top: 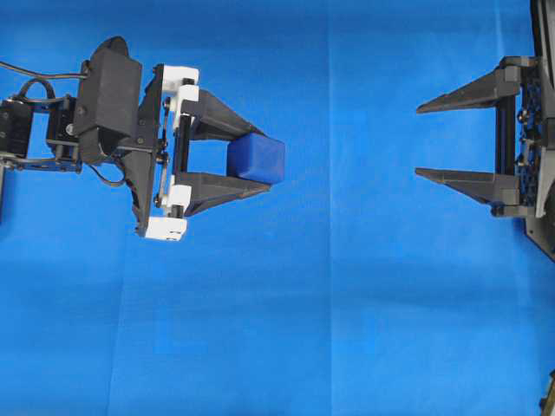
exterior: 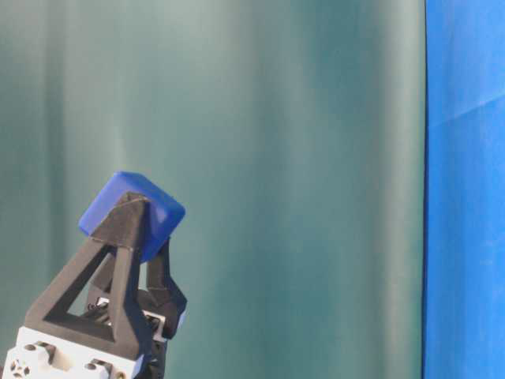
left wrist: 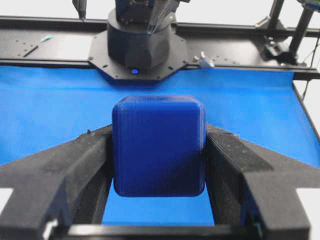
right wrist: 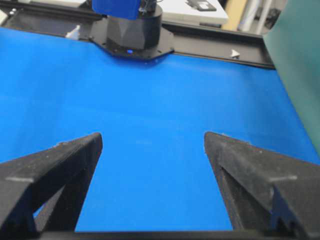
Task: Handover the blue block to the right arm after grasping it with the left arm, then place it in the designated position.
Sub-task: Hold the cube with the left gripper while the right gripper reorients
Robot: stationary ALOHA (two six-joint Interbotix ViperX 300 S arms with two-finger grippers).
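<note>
The blue block [top: 257,159] sits pinched between the fingertips of my left gripper [top: 260,158], lifted off the blue cloth [top: 347,329] (the table-level view shows it raised). My right gripper [top: 418,141] faces it from well apart, its fingers spread wide and holding nothing.

Counter [top: 347,329] under bright blue cloth [top: 260,347].

Covered edge to edge by the cloth in the overhead view; faint straight fold lines crossing it, one vertical near the middle, one horizontal low down. Bordered at the far end, in both wrist views, by a black metal frame [left wrist: 50,47] with a round black arm base [left wrist: 137,45] bolted on. Flanked on one side by a green backdrop [right wrist: 300,60]. Seen edge-on at table level as a blue band.
</note>
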